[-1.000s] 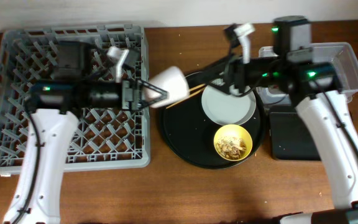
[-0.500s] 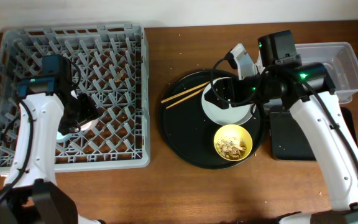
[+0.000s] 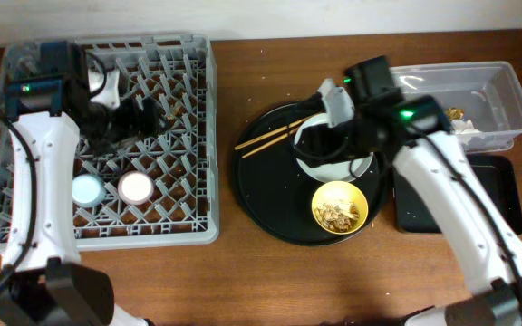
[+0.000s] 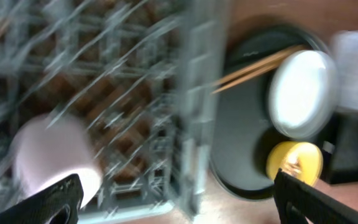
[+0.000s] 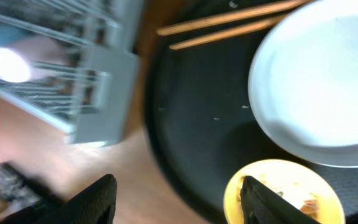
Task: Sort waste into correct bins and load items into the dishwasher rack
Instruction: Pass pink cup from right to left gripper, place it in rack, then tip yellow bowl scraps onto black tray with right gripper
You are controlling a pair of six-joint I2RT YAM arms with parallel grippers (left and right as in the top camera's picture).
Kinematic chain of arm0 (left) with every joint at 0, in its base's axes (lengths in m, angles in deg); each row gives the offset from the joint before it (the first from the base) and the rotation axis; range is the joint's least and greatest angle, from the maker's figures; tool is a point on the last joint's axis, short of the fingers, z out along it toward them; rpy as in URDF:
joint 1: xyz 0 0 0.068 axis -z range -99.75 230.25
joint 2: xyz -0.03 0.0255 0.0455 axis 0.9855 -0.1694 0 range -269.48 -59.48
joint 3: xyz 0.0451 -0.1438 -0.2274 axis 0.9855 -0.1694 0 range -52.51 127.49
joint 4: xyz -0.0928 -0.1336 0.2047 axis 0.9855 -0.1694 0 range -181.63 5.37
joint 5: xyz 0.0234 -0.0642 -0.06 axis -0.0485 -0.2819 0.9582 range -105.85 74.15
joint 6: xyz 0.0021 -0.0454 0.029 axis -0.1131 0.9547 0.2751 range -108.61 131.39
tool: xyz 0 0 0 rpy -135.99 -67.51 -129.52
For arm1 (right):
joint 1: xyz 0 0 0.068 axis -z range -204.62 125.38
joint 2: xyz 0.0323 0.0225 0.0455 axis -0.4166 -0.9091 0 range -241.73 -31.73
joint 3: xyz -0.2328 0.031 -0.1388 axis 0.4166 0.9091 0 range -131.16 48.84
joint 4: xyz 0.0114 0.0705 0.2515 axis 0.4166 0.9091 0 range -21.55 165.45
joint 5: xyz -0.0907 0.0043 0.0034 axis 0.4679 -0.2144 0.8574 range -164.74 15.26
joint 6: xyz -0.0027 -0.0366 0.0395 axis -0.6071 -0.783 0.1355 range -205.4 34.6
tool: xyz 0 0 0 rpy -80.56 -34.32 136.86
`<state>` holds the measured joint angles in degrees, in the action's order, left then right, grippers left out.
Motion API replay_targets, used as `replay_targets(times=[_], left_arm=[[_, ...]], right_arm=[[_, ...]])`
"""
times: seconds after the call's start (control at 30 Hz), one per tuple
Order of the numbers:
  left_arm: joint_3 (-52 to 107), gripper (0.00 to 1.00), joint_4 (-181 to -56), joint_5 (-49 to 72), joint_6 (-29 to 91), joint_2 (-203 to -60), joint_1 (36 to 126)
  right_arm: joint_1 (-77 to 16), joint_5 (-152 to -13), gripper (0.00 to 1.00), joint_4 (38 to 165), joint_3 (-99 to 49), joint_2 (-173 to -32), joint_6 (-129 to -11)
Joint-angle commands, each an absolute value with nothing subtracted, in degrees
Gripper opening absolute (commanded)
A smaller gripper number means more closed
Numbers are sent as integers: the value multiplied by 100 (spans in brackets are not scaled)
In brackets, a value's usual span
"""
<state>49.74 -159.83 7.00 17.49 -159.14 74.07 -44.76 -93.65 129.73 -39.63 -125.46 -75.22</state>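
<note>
Above the tabletop (image 3: pixel 243 276), your right hand (image 5: pixel 178 186), spread empty, could clip the yellow bowl (image 5: pixel 297 183) and spill its food scraps (image 3: pixel 338 213).

Chopsticks (image 3: pixel 265 139), yellow bowl (image 3: pixel 340 206) unobstructed; right arm (image 3: pixel 442 172) overhangs plate (image 5: pixel 316 87).

Sharp from above, smeared at the wrists
Light is even and soft. The rack (image 4: pixel 194 124) streaks with blur; the plate (image 5: pixel 319 81) glows washed-out white.
</note>
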Motion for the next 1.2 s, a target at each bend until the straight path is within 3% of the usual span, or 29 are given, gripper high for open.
replay_targets(times=[0.0, 0.13, 0.33, 0.4, 0.43, 0.5, 0.53, 0.7, 0.83, 0.93, 1.03, 1.13, 1.17], left_arm=[[5243, 99, -15504, 1430, 936, -15186, 7650], [5243, 99, -15498, 1133, 936, -15144, 7645], [5243, 99, -15498, 1067, 936, -15144, 7645], [5243, 99, -15495, 1067, 936, -15144, 7645], [5243, 99, -15495, 1067, 936, -15144, 7645], [5241, 99, -15495, 1067, 936, -15144, 7645], [5243, 99, -15495, 1067, 936, -15144, 7645], [5241, 99, -15495, 1069, 936, -15144, 7645], [5243, 99, -15498, 1069, 936, -15144, 7645], [5243, 99, -15495, 1067, 936, -15144, 7645], [5243, 99, -15495, 1069, 936, -15144, 7645], [5241, 99, -15495, 1069, 936, -15144, 7645], [5243, 99, -15495, 1067, 936, -15144, 7645]], right_arm=[[-4985, -8307, 63, 12518, -3838, -13252, -7127], [-5156, -7468, 57, 11699, -3838, -14334, -7138], [-5199, -7597, 54, 13640, -3749, -14192, -6322], [-5206, -7608, 54, 13478, -3170, -14192, -6077], [-5217, -7717, 50, 12857, -2564, -14192, -6067], [-5252, -7792, 11, 12151, -1867, -14192, -6067], [-5252, -7787, 4, 12153, -1878, -14190, -6093], [-5040, -7776, 4, 12556, -2254, -12767, -6110], [-3422, -8596, 4, 12715, -2254, -11622, -6838], [-1195, -11050, 4, 12055, -2092, -11834, -8073], [44, -12567, 4, 11461, -1727, -12151, -8882], [754, -13179, 4, 10680, -986, -12538, -9260], [1019, -14156, 4, 10527, -682, -12601, -9979]])
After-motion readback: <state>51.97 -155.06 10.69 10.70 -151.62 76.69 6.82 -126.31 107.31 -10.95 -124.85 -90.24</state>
